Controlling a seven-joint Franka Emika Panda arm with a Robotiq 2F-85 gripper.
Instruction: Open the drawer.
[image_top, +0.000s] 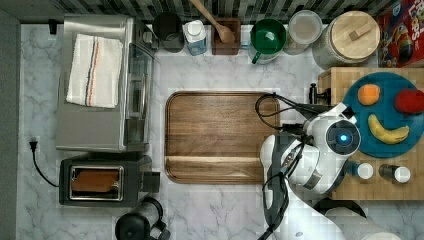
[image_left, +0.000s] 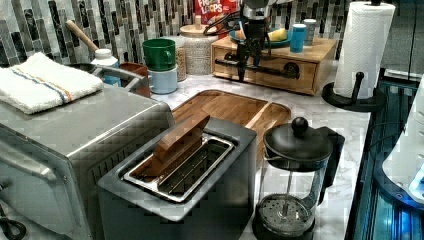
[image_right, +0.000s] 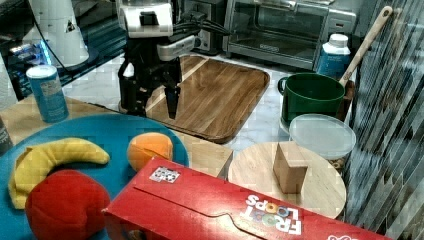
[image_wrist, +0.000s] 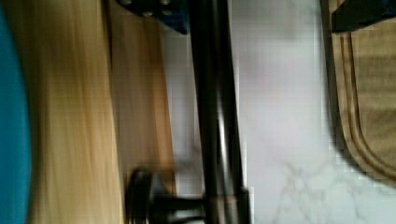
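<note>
**Ana:** Left view first: the drawer sits in the wooden cabinet at the back of the marble counter, its front facing the tray, and the long black handle runs across it on two brackets.

**Ben:** And the claw hangs right at that bar. Its fingers point down, one on each side of the handle, spread apart with a gap between them. The wrist view shows the bar running between a fingertip on the counter side and another by the drawer front, neither pressing on it.

**Ana:** So open, straddling the handle. In the top view the white arm covers the cabinet's edge, beside the brown tray.

**Ben:** On the cabinet top, right view: a blue plate with a banana, an orange and a red fruit, plus a blue can.

**Ana:** Further out, top view: a green mug and a jar with a wooden lid along the back wall, the toaster oven with a folded towel on top, left of the tray.
</note>
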